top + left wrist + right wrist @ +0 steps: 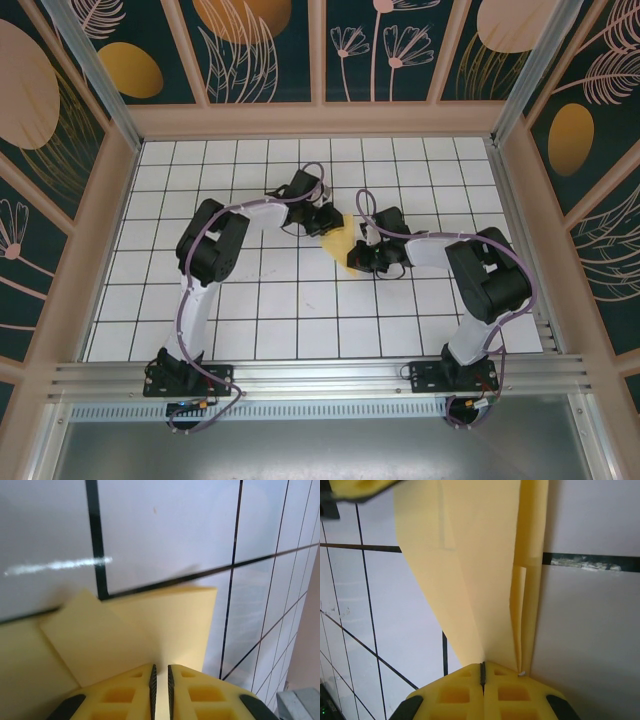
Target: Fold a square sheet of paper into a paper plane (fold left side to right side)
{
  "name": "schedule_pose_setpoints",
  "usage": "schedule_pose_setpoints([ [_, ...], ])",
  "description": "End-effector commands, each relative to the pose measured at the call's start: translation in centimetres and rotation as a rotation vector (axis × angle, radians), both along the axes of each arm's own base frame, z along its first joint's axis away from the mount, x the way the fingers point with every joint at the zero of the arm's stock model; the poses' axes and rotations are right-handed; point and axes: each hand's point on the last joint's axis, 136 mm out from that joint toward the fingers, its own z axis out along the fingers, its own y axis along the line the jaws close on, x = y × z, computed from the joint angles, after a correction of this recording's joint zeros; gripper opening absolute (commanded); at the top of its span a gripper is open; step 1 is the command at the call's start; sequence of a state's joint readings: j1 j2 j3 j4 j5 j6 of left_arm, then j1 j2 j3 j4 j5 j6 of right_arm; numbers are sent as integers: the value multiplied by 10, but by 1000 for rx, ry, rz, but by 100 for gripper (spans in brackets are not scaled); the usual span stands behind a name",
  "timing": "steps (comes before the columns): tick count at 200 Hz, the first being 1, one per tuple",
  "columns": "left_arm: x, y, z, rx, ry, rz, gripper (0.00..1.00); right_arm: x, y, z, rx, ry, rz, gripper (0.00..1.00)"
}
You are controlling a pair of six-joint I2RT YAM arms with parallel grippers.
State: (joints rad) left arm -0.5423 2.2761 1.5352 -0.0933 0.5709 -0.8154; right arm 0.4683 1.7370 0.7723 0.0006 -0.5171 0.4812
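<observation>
Two arms meet over the middle of the white gridded table [200, 170] in the top view: the left arm [215, 245] reaches in from the left and the right arm [480, 275] from the right. The yellow sheet of paper [337, 240] sits between their tips, a small pointed shape near the centre of the grid. The left pincer [329, 226] is at its far left edge and the right pincer [352, 256] at its near right edge, both touching it. From this height the jaws themselves are too small to read.

Seen from the left wrist, the left pincer [160, 672] has its yellow fingers [120, 695] drawn almost together, with a thin slit between them. The sheet of paper [170, 615] runs straight into that slit, but the pincer is opening, not pinching its near edge. A folded flap [95, 640] lies slanted across the left part of the sheet. Beyond the far edge of the paper are the table [165, 525], black grid lines [97, 545] and a white scuff [60, 565] to the left.

Seen from the right wrist, the right pincer [482, 669] is pressed tight, its fingers [455, 695] meeting in a single seam. The sheet of paper [475, 570] narrows toward that seam and is nipped there, while folded layers [525, 605] on the right stand on edge and end just beside the fingertips. At the far left corner one of the left pincer's fingers [360, 487] rests on the paper's far end. A scuffed grid line [580, 562] crosses the table to the right
</observation>
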Motion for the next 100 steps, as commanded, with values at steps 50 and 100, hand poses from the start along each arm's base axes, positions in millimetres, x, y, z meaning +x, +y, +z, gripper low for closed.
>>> schedule_pose_setpoints([
  [50, 72, 49, 47, 59, -199, 90, 27, -21, -22, -22, -113, 110, -20, 0],
  [100, 71, 72, 107, 40, -295, 103, 35, 35, 5, 60, 25, -160, -21, 19],
])
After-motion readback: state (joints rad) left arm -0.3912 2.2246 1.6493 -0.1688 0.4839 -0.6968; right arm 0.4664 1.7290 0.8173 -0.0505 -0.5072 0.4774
